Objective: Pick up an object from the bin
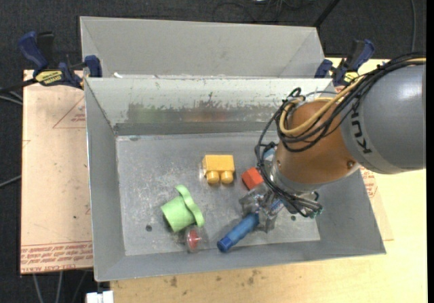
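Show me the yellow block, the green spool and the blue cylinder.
yellow block [219, 163], camera view, its flat top.
green spool [178, 214], camera view, its round barrel.
blue cylinder [234, 234], camera view, mid-shaft.

I read bin [149, 166] floor: knobbed block [218, 169] mid | small cube [251, 177] just right | spool [182, 211] front-left | capsule [194, 239] just before spool | tube [236, 233] right of capsule, beside gripper [263, 213]

Bin [102, 159]: grey metal, floor scuffed pale.
Block [218, 168]: yellow.
Small block [252, 177]: orange-red.
Spool [181, 212]: light green.
Cylinder [237, 232]: blue.
Small capsule [194, 239]: red and clear.
Arm cover [312, 152]: glossy orange-brown.
Arm shell [397, 118]: grey, black lettering.
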Tool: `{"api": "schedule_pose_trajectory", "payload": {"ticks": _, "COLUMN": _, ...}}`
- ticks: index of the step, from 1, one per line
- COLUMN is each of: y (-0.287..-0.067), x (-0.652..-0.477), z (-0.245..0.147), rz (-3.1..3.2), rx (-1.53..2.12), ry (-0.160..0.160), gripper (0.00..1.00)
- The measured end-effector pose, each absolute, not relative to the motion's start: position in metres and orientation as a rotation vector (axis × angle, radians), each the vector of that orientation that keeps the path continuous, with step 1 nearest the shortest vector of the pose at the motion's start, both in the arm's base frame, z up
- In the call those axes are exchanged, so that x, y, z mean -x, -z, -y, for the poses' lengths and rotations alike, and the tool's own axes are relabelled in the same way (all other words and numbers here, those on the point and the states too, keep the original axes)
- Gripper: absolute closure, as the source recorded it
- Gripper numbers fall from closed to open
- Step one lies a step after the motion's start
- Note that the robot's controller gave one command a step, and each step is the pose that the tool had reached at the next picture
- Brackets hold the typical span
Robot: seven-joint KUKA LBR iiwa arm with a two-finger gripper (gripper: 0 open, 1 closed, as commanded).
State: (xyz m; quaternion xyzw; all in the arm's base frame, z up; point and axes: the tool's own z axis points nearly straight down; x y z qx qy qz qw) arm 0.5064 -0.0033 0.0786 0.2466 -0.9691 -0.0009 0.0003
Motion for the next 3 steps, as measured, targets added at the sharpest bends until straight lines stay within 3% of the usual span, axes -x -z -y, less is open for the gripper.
{"api": "schedule_pose_trajectory", "payload": {"ticks": 1, "y": -0.075, "x": -0.533, "z": -0.013, "rz": 2.532, "rx": -1.865, "ry": 0.002, "gripper": 1.0}}
{"api": "schedule_pose_trajectory", "payload": {"ticks": 2, "y": -0.07, "x": -0.586, "z": 0.033, "rz": 2.524, "rx": -1.88, "ry": -0.003, "gripper": 1.0}}
{"api": "schedule_pose_trajectory", "payload": {"ticks": 3, "y": -0.219, "x": -0.601, "z": 0.067, "rz": 2.503, "rx": -1.911, "ry": -0.009, "gripper": 1.0}}
